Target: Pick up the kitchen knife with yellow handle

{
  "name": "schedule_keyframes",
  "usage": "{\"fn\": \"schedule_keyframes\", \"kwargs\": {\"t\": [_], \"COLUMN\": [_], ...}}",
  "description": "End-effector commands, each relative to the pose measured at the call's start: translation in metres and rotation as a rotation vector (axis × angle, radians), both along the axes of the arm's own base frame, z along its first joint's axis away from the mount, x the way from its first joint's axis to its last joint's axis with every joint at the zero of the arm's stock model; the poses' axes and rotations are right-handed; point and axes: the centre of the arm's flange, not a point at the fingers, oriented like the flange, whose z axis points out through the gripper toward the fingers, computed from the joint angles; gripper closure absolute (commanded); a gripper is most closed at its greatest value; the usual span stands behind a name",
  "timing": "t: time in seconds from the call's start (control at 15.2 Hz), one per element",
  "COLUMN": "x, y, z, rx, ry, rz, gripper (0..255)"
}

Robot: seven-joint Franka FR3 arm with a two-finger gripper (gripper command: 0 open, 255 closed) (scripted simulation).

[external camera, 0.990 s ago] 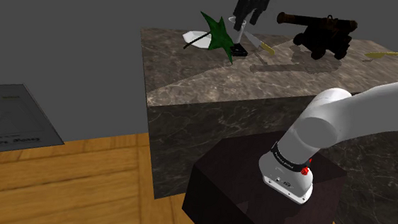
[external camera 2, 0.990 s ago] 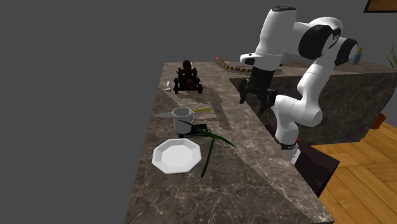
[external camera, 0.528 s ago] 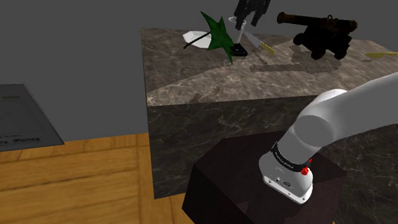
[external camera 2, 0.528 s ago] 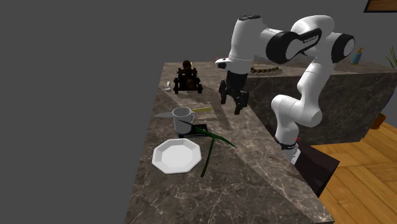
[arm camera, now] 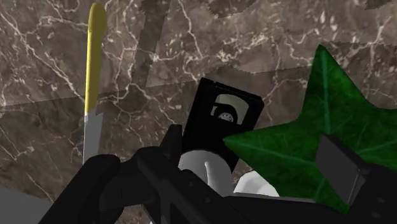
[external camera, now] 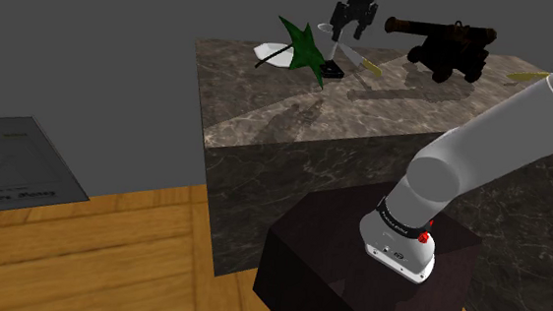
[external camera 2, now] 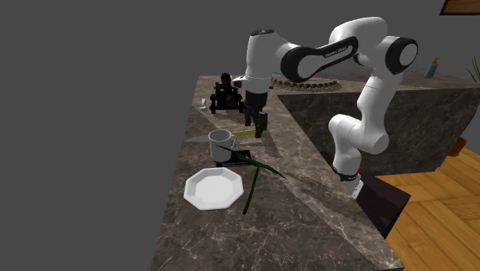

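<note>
The kitchen knife lies flat on the dark marble counter, its yellow handle pointing away from the grey blade. In the second exterior view the handle lies just behind a pale cup, with the blade tip sticking out past it. My black gripper hangs open a little above the counter, right by the handle. In the shoulder view, the gripper is above the knife. Seen from the wrist, the gripper is over the cup, and the knife lies outside one finger.
A green star-shaped leaf and a black card lie by the cup. A white octagonal plate sits nearer the counter's end. A dark toy cannon stands beyond the knife. A small yellow object lies far off.
The arm has swung across the counter toward the second exterior view's left. The gripper went from over the counter's edge to just above the knife handle and cup. Nothing on the counter moved.
</note>
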Motion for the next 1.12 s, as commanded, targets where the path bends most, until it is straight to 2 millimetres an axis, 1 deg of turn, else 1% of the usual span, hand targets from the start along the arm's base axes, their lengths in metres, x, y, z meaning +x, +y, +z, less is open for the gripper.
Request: {"fn": "schedule_keyframes", "kwargs": {"t": [0.0, 0.46, 0.86, 0.92, 1.06], "x": [0.005, 0.021, 0.024, 0.024, 0.024], "y": [-0.027, -0.117, -0.194, -0.201, -0.201], "z": [-0.009, -0.042, -0.072, -0.075, -0.085], "rx": [0.007, 0.032, 0.055, 0.057, 0.057], "ry": [0.007, 0.034, 0.057, 0.06, 0.06], "rz": [-0.035, -0.156, -0.259, -0.269, -0.269], "gripper": [0, 0, 0, 0, 0]}}
